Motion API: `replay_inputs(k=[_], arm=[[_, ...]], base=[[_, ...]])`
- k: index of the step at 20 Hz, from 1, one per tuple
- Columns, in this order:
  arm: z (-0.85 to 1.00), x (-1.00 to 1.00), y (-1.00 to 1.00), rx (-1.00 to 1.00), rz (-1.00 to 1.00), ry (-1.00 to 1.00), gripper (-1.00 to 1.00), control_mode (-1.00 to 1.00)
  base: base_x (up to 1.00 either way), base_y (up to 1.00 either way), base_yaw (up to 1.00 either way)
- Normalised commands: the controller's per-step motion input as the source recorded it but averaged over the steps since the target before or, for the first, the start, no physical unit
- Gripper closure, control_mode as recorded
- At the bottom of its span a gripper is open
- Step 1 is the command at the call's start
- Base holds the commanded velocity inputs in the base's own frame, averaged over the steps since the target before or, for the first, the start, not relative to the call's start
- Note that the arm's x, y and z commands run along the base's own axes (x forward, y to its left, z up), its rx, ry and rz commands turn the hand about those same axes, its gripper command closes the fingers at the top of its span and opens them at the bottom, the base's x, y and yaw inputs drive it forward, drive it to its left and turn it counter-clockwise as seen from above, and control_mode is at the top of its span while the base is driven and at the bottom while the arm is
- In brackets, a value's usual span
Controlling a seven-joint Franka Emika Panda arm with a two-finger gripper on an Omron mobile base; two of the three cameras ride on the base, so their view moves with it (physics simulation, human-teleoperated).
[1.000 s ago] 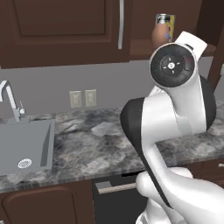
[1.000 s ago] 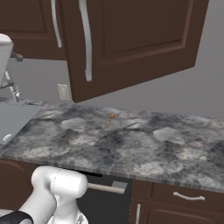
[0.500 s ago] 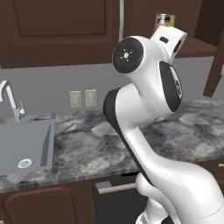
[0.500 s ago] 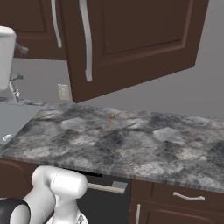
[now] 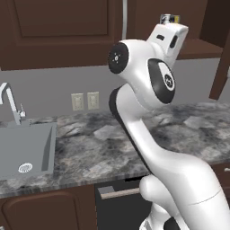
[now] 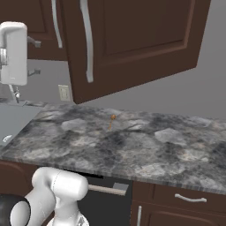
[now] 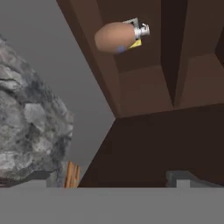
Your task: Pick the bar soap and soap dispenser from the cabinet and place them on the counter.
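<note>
Our fingers [image 7: 124,181] stand spread wide with nothing between them, both grey tips rising clearly at the bottom of the hand view. Well ahead of them and up the rolled frame sits the soap dispenser [image 7: 116,37], a smooth brown pear-shaped bottle with a narrow neck and a small silver pump, resting on the brown shelf inside the cabinet [image 7: 144,83]; a scrap of yellow peeks from behind it, and we cannot tell what that is. We judge the wide opening suits the bottle's rounded belly, since the hand seems lined up for a reach into the open compartment. Close beside the fingers, toward the stone, lies a small orange wooden utensil. In the right base view it [image 6: 112,119] reads as a small orange speck lying on the tabletop [image 6: 145,145], and neither half of the job is done: the bar soap and the bottle both remain in the cabinet. The tabletop is grey and black marbled stone, mottled and matt, while the cabinet is flat dark wood with a panelled door [image 6: 132,39] swung open and a long silver bar handle [image 6: 87,39]. Far off to the side a grey sink [image 5: 24,150] is set into the stone.
</note>
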Motion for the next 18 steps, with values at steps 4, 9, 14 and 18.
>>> replay_inputs(k=[4, 9, 14, 18], arm=[[0.0, 0.24, -0.25, -0.07, -0.07, 0.0, -1.0, -1.0], [0.0, 0.21, -0.27, -0.04, -0.09, 0.0, -1.0, -1.0], [0.05, 0.13, -0.27, 0.0, -0.19, 0.0, -1.0, -1.0], [0.05, 0.2, -0.26, 0.0, -0.24, 0.0, -1.0, -1.0]], base=[[0.0, 0.0, 0.0], [0.0, 0.0, 0.0], [0.0, 0.0, 0.0], [0.0, 0.0, 0.0]])
